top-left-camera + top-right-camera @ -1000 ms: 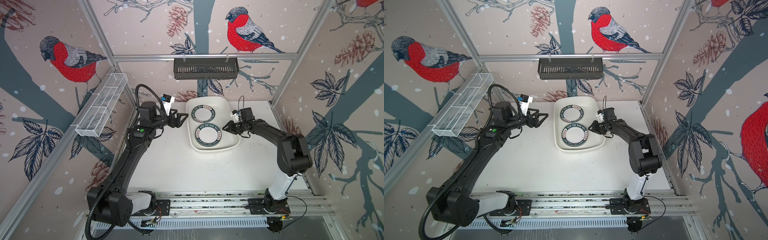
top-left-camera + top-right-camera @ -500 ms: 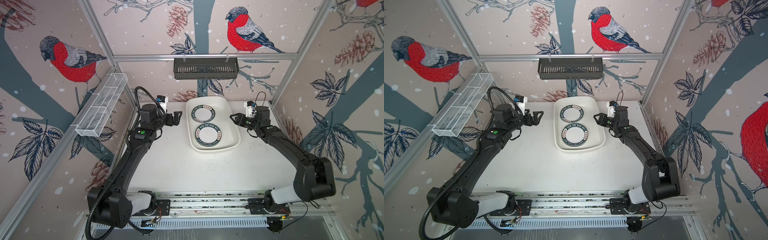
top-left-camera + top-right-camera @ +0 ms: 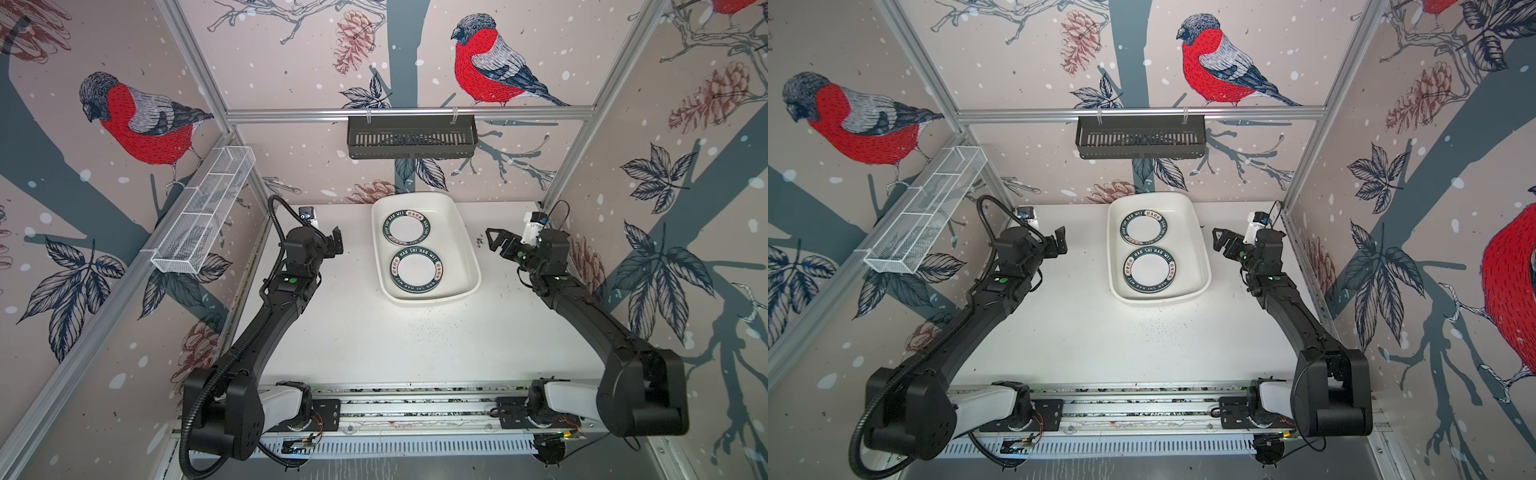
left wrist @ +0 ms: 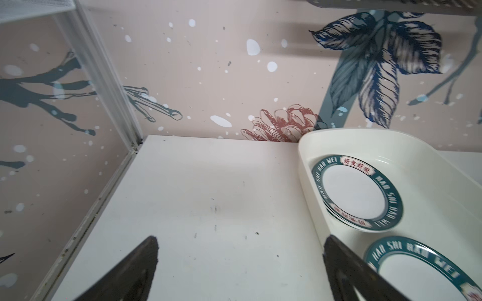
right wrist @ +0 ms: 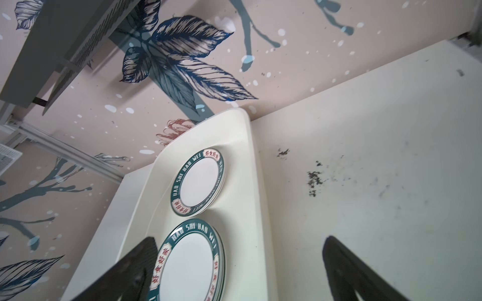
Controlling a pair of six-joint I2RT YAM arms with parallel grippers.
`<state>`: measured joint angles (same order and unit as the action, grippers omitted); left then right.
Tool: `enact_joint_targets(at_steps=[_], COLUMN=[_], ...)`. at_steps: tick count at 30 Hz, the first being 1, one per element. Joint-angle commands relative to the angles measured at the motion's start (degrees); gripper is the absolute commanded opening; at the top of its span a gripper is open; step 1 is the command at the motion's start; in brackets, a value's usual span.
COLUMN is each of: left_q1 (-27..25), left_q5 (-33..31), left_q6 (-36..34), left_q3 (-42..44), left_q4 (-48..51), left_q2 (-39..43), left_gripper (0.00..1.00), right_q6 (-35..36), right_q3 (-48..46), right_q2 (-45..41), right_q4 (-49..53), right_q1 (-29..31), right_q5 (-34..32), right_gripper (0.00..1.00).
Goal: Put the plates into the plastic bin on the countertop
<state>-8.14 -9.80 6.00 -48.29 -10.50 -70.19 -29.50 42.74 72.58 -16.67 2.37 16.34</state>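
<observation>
The white plastic bin stands at the back middle of the countertop. Two teal-rimmed lettered plates lie flat in it, a far plate and a near plate. Layered rims show under each in the right wrist view. My left gripper hangs open and holds nothing, left of the bin over bare countertop. My right gripper is open and holds nothing, right of the bin, clear of its rim.
A black slatted basket hangs on the back rail. A white wire-mesh basket is fixed to the left wall. Dark specks mark the countertop right of the bin. The arms' base rail runs along the front edge.
My right gripper has pulled back from the bin's right rim toward the right wall and opened wide. My left gripper has drawn away to the left and opened fully.
</observation>
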Motion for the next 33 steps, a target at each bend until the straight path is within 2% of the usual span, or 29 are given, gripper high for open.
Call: enact_joint_targets(at_steps=[1, 4, 8, 11, 14, 16, 20, 23, 26, 28, 31, 33], left_q1=[3.19, 6.24, 7.06, 8.2, 9.64, 11.18, 13.62, 15.34, 15.46, 15.48, 15.44, 15.49], left_q5=[-0.43, 1.58, -0.12, 1.38, 3.78, 6.66, 8.08, 11.01, 12.88, 13.53, 14.23, 14.7], left_q6=[3.07, 5.06, 1.18, 0.34, 0.97, 2.05, 4.7, 4.52, 3.3, 2.32, 1.21, 0.84], left_q3=[2.97, 8.08, 17.08, 23.24, 27.2, 27.31, 29.87, 32.56, 34.77, 36.67, 38.87, 41.83], left_q4=[-7.91, -13.61, -26.03, -36.27, -43.13, -43.84, -51.42, -55.71, -55.16, -56.36, -59.36, -65.52], left_q2=[-1.05, -2.34, -3.1, -3.86, -5.73, -6.32, -7.05, -6.1, -3.86, -3.07, -3.8, -5.94], left_gripper=[0.98, 0.98, 0.98, 0.98, 0.98, 0.98, 0.99, 0.99, 0.98, 0.99, 0.98, 0.98], right_q6=[2.78, 5.93, 13.56, 17.64, 19.85, 19.17, 18.61, 19.42, 20.77, 20.82, 21.02, 20.88], right_q3=[-3.77, -6.56, -11.66, -18.62, -23.62, -25.96, -30.26, -34.8, -38.39, -38.88, -39.54, -40.39], right_q2=[-1.21, -1.91, -2.57, -3.6, -4.41, -4.13, -2.62, -0.33, 3.43, 5.73, 9.92, 13.65], right_q4=[-10.05, -12.89, -17.15, -25.52, -31.38, -34.04, -39.88, -49.9, -60.95, -63.87, -68.69, -74.3], right_q1=[-0.58, -0.76, -0.65, -0.82, -1.69, -2.54, -3.25, -3.59, -3.99, -4.15, -4.29, -4.31], right_q5=[-5.94, -9.13, -16.7, -25.21, -29.36, -29.53, -28.73, -27.7, -25.57, -25.39, -24.76, -24.72], right_gripper=[1.0, 1.0, 1.0, 1.0, 1.0, 1.0, 1.0, 1.0, 1.0, 1.0, 1.0, 1.0])
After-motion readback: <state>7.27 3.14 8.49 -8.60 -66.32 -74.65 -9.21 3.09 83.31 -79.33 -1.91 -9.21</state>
